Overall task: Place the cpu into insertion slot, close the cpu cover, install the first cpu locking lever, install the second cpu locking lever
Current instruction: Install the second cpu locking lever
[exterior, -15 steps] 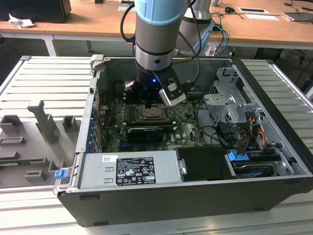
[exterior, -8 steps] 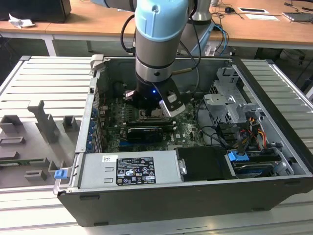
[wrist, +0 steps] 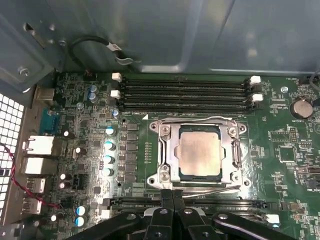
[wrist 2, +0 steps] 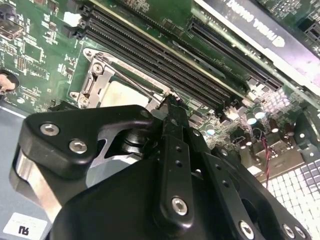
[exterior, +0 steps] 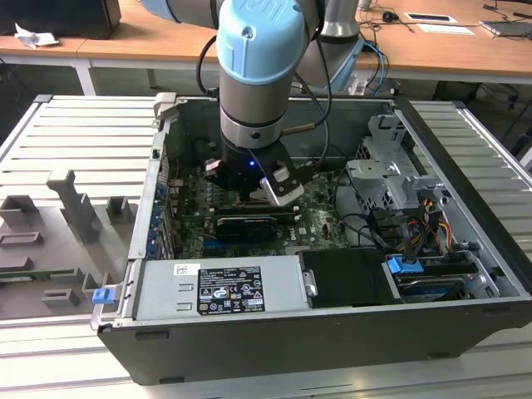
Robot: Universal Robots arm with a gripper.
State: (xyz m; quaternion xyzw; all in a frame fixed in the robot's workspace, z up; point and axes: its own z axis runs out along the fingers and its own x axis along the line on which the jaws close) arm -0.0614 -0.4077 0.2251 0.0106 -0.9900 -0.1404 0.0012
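Observation:
In the first wrist view the cpu (wrist: 200,154) lies flat in the insertion slot (wrist: 239,176) on the green board. The cpu cover (wrist: 169,150) is down around it, and the chip's pale face shows through its window. One thin wire lever (wrist: 200,119) runs along the socket edge by the memory slots. Another wire lever (wrist: 210,188) runs along the opposite edge. My gripper (wrist: 172,193) is shut, with its tips at the end of that second lever beside the socket corner. The second wrist view shows the gripper (wrist 2: 172,102) just past the cpu (wrist 2: 122,92). In the exterior view the gripper (exterior: 264,189) reaches down into the case.
Long black memory slots (wrist: 185,94) lie beside the socket, and a black card (exterior: 245,226) stands on the board. The open computer case (exterior: 332,349) walls in the work area, with a drive cage (exterior: 391,170) and cables (exterior: 416,224) on the exterior view's right.

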